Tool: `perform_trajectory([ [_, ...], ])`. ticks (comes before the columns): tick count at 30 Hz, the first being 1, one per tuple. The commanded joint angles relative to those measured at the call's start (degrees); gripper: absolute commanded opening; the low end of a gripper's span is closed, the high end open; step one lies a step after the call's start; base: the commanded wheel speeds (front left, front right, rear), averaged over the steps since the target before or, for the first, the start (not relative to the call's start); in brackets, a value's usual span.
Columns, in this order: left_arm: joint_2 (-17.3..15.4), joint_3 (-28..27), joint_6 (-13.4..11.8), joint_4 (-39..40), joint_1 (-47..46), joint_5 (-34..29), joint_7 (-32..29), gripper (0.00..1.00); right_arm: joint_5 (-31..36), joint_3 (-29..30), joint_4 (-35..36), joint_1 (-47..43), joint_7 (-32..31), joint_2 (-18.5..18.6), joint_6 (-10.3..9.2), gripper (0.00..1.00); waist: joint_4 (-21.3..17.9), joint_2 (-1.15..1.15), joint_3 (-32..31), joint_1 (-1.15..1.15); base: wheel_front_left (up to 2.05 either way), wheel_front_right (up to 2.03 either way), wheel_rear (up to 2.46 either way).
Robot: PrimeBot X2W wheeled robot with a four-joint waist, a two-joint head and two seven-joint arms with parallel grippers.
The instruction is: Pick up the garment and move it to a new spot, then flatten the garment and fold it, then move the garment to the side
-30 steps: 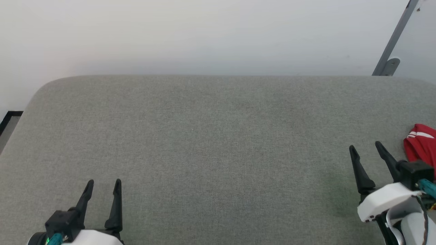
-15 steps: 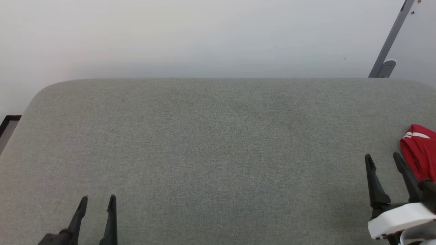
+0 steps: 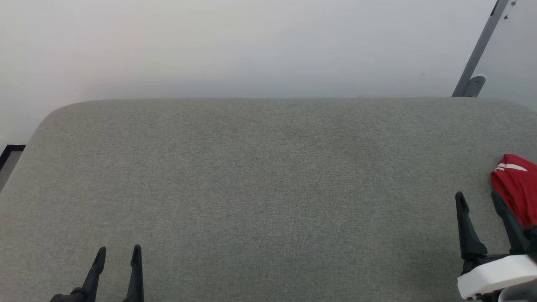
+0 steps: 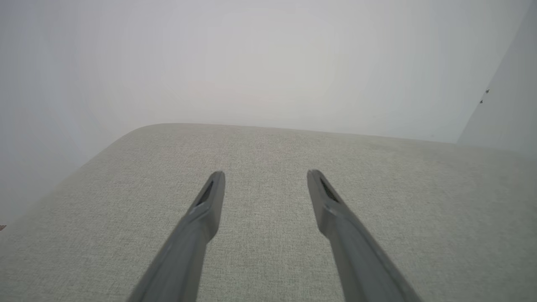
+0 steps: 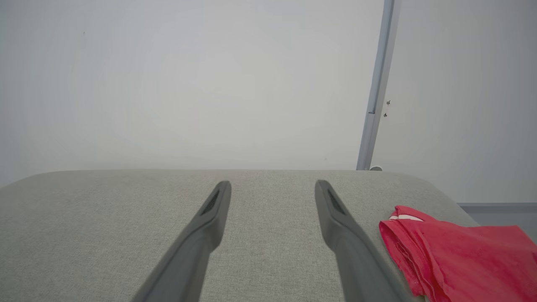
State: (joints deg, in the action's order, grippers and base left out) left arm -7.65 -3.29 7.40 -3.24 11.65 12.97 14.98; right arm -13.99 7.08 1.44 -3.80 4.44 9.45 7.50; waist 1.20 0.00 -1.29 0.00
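Head view: the garment [image 3: 518, 193] lies as a compact red bundle at the far right edge of the grey fabric-covered surface [image 3: 268, 188], partly cut off by the frame, with a white stripe at its top. The right gripper [image 3: 478, 197] hovers just beside it, its 2 fingers apart and holding nothing. The left gripper [image 3: 118, 251] sits low at the lower left, also spread and empty, well apart from the cloth. A slanted grey metal strut [image 3: 474, 63] leans on the wall behind.

Left wrist view: the left gripper [image 4: 265, 176] points over bare grey fabric, jaws wide; nothing blocks it.

Right wrist view: the right gripper [image 5: 272, 186] is parted, with the garment [image 5: 461, 256] just right of its right finger, not touching. The cloth shows stacked, layered edges. That suggests it is already folded and set aside, though it could equally be a crumpled heap awaiting pickup; I cannot tell which.
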Motion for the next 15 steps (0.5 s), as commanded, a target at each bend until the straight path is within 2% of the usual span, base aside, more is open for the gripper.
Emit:
perform_trajectory([
  [1, -0.1, -0.1, 0.1, 0.3, 0.5, -0.1, 0.3, 1.00, -0.2, -0.1, 0.2, -0.5, -0.2, -0.3, -0.03, 1.00, -0.1, 0.00, 0.0, 0.00, 0.00, 0.00, 0.00],
  [15, 0.3, -0.3, 0.1, 0.5, 1.2, -0.5, 0.3, 1.00, -0.5, -0.6, 0.9, -1.0, -0.5, -0.3, -0.03, 1.00, -0.1, 0.00, 0.3, 0.00, 0.00, 0.00, 0.00],
])
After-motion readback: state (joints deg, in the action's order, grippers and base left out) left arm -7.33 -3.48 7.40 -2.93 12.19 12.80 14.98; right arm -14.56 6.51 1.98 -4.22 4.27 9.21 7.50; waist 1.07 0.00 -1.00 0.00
